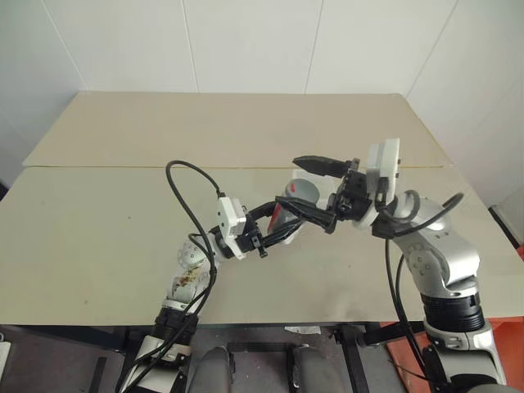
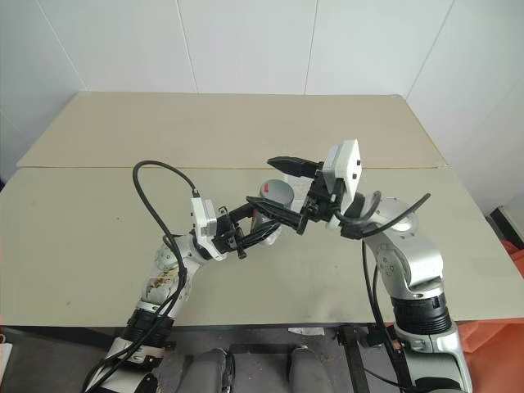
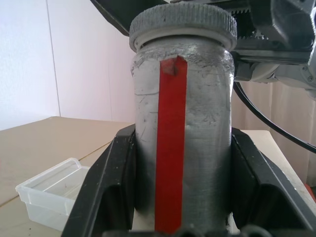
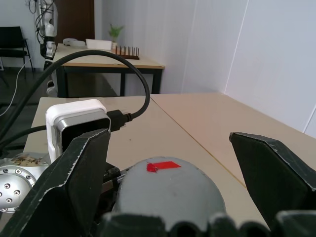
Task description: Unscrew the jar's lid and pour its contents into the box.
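The jar (image 3: 182, 148) is a clear cylinder that looks grey inside, with a red strip down its side. My left gripper (image 1: 278, 223) is shut on its body and holds it above the table, one black finger (image 3: 106, 187) on each side. The grey ribbed lid (image 3: 182, 22) sits on the jar's top, also visible as the lid (image 1: 303, 190). My right gripper (image 1: 318, 191) is open, and its fingers (image 4: 79, 173) stand on either side of the lid without touching it. The clear plastic box (image 3: 49, 192) rests on the table beyond the jar.
The beige table (image 1: 123, 246) is made of two boards with a seam (image 1: 106, 167) across it, and white walls stand behind. Black cables (image 1: 184, 196) loop from both wrists. Another table (image 4: 113, 61) and a chair stand farther off in the room.
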You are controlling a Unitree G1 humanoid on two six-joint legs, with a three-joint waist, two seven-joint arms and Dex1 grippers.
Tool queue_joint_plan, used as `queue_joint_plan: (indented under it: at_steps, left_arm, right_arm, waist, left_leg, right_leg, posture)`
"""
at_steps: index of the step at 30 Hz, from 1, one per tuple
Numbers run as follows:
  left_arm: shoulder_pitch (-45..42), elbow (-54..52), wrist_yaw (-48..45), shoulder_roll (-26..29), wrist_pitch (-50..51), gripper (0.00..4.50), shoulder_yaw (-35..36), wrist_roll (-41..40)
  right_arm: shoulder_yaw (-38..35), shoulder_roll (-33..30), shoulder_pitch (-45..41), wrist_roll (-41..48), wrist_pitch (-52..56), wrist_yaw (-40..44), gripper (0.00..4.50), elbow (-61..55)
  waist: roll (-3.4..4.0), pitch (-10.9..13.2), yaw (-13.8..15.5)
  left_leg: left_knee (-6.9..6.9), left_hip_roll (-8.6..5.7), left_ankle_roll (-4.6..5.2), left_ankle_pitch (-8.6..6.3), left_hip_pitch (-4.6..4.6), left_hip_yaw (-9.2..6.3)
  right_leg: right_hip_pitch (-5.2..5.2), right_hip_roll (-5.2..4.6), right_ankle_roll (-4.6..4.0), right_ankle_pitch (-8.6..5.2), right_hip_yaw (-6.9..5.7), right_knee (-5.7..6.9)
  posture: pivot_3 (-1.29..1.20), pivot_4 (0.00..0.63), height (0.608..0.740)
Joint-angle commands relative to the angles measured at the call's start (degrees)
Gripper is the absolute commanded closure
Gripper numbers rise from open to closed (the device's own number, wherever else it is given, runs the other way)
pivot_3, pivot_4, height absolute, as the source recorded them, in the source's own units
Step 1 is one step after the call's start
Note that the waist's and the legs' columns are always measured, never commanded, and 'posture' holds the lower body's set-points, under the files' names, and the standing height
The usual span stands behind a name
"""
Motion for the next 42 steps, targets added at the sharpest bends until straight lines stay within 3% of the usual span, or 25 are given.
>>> queue_joint_plan:
  at_steps: [1,15,24,39,42]
  left_arm:
    - [-0.34,-1.41,0.31,-0.29,-1.22,2.43,0.03,-0.33]
    - [-0.55,-0.75,-0.28,0.07,-1.54,2.43,0.16,-0.45]
    - [-0.86,-0.63,-0.57,-0.03,-1.56,2.43,0.19,-0.56]
    - [-0.45,-1.08,-0.25,-0.63,-2.0,2.43,-0.02,-0.35]
    - [-0.45,-0.95,-0.18,-0.65,-2.03,2.43,-0.03,-0.26]
  right_arm:
    - [-1.62,-0.88,-0.44,-0.29,-1.74,0.65,0.0,-0.29]
    - [-4.48,-4.56,3.25,-0.01,-1.94,2.44,0.0,-1.56]
    - [-4.88,-5.47,3.6,5.32,2.46,4.15,0.0,-2.81]
    - [-4.37,-3.86,2.7,8.98,8.29,1.72,0.0,-1.45]
    - [-4.5,-3.58,2.72,8.87,8.36,1.3,0.61,-1.36]
  waist:
    - [0.0,0.0,-0.1]
    - [0.0,0.0,-0.18]
    - [0.0,0.0,-0.18]
    - [0.0,0.0,-0.19]
    - [0.0,0.0,-0.19]
  left_leg:
    - [0.0,0.0,0.0,0.0,0.01,0.0]
    - [0.01,0.01,0.0,0.0,0.05,0.0]
    - [0.0,0.01,0.0,0.0,0.05,0.0]
    - [0.01,0.01,0.0,0.0,0.05,0.0]
    - [0.0,0.01,0.0,0.0,0.05,-0.01]
  right_leg:
    - [0.0,0.0,0.01,0.0,0.0,0.01]
    - [0.0,0.02,0.19,-0.12,0.0,0.06]
    - [0.0,0.02,0.2,-0.12,0.0,0.06]
    - [0.0,0.02,0.21,-0.13,0.0,0.05]
    - [0.0,0.02,0.21,-0.13,0.0,0.06]
  posture:
    - [0.0,0.15,0.74]
    - [0.0,0.15,0.74]
    - [0.0,0.15,0.74]
    - [0.0,0.15,0.74]
    - [0.0,0.15,0.74]
